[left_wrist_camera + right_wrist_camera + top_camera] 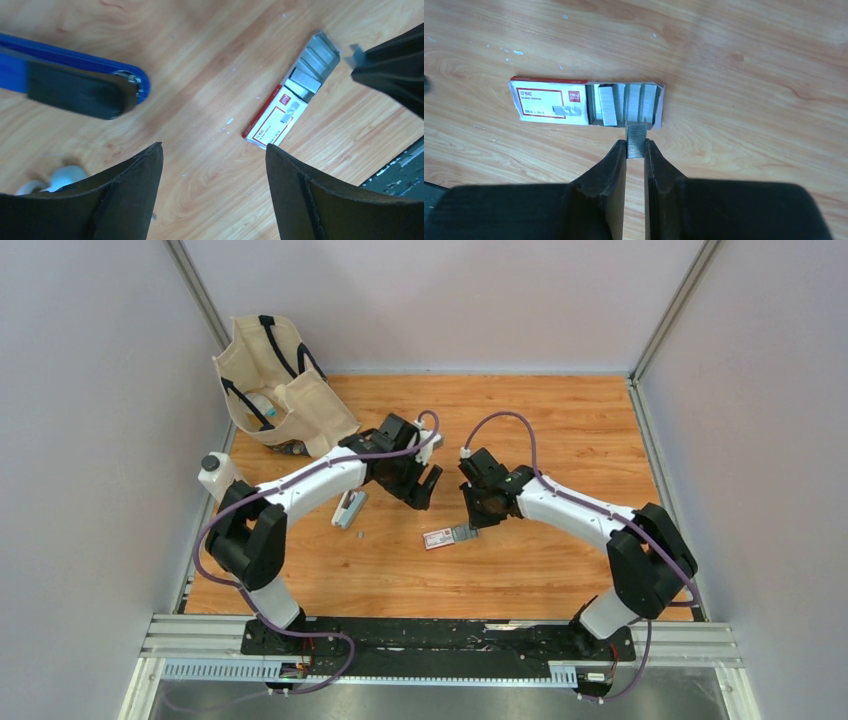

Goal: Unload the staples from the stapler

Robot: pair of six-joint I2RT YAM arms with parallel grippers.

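Observation:
The stapler [348,508], small and light grey, lies on the wooden table under my left forearm. A tiny grey bit [359,535] lies just in front of it. My left gripper [428,485] is open and empty above the bare wood [214,150]. My right gripper [470,523] is shut on a short grey strip of staples [636,139] at the open end of a red-and-white box [551,102]. The box's slid-out tray [626,104] holds several more staple blocks. The box also shows in the left wrist view [275,120].
A dark blue bar with a black end [75,85] lies at the left of the left wrist view. A cream tote bag [280,385] stands at the back left. A white bottle [215,475] is at the left edge. Grey walls enclose the table.

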